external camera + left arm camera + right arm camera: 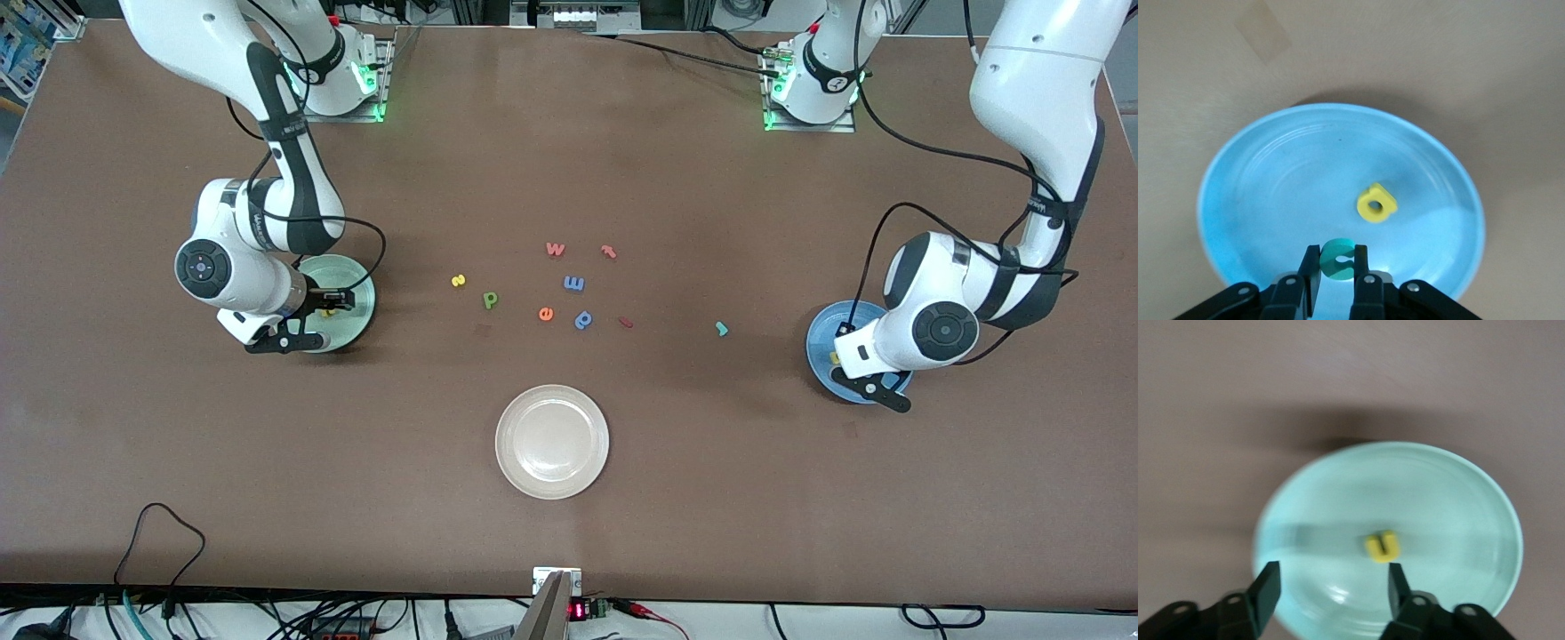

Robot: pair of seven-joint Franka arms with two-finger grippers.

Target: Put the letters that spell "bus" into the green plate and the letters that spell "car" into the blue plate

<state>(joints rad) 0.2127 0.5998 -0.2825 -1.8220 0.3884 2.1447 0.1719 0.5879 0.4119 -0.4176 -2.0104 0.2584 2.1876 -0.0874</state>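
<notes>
The right gripper hangs over the green plate with its fingers spread wide, and the yellow u lies loose on the plate under them. To finish this step well, I think it should rise straight up, so that no finger touches the letter again.

The left gripper is low over the blue plate and pinches the teal c between its fingers. Here a good release would be low and gentle, because such light foam may bounce out. The yellow a already rests in this plate, just beside the c.

On the table, the yellow s and the green p lie at about nine o'clock from the middle group of letters. The teal r is alone, at about nine o'clock from the blue plate. The white plate holds nothing, as far as I can see
</notes>
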